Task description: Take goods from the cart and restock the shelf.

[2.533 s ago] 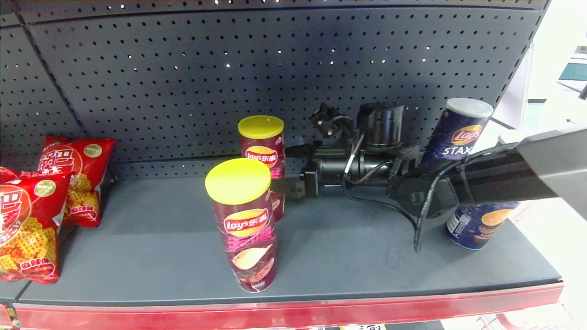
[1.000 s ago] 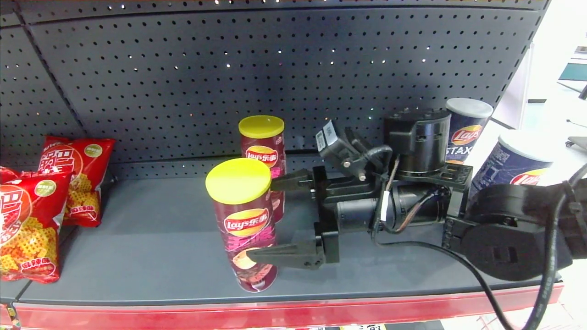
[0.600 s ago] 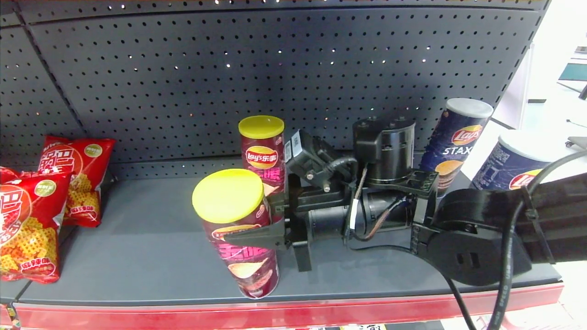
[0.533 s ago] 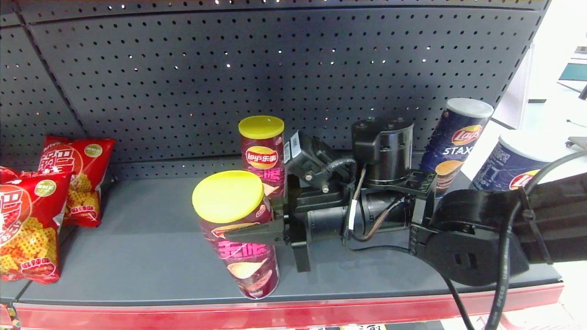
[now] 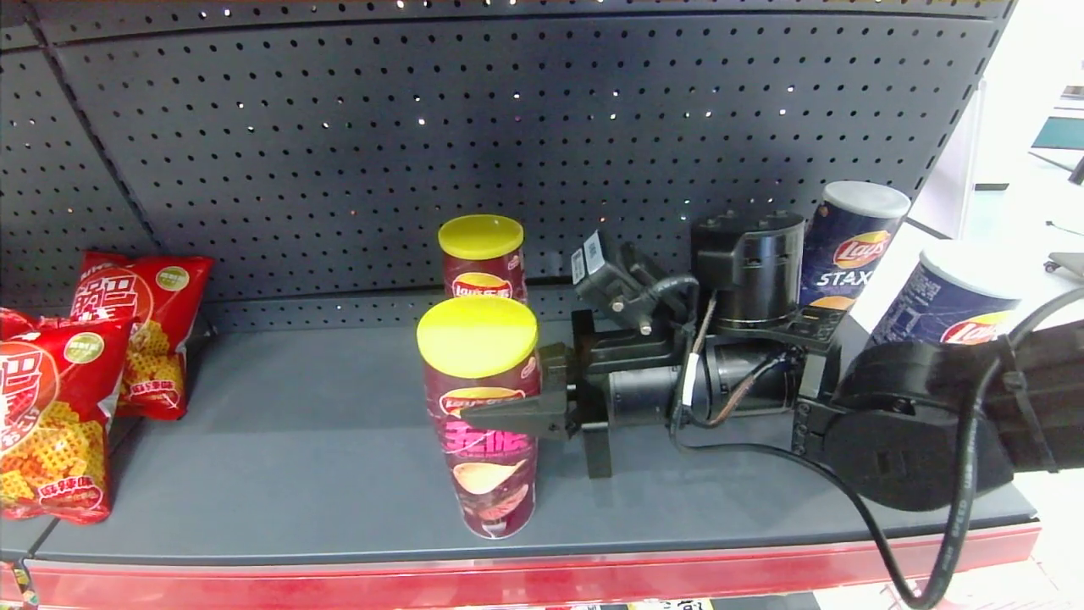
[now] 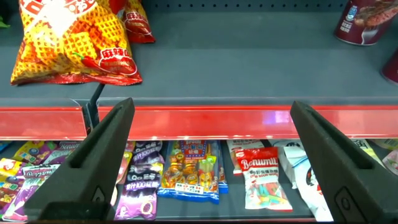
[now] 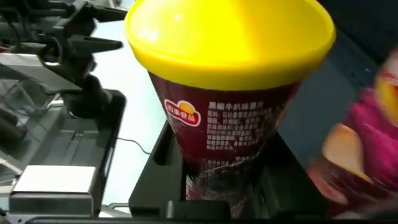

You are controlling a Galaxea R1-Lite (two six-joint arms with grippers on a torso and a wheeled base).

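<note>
Shifted rightward and upright again, the front can [image 5: 491, 474] stands near the shelf's [image 5: 296, 474] front edge, clamped in the right gripper [image 5: 501, 405], with a second can [image 5: 481, 254] just behind; blue cans [image 5: 851, 246] right end, red bags [image 5: 51, 407] left; left gripper [image 6: 211, 109] spread wide

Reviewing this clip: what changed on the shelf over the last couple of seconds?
The right hand tipped the front yellow-lidded can, closed on it, then shifted it to the robot's right; it is now upright, directly before the rear can. Rear can, red snack bags and blue cans stayed put.
</note>
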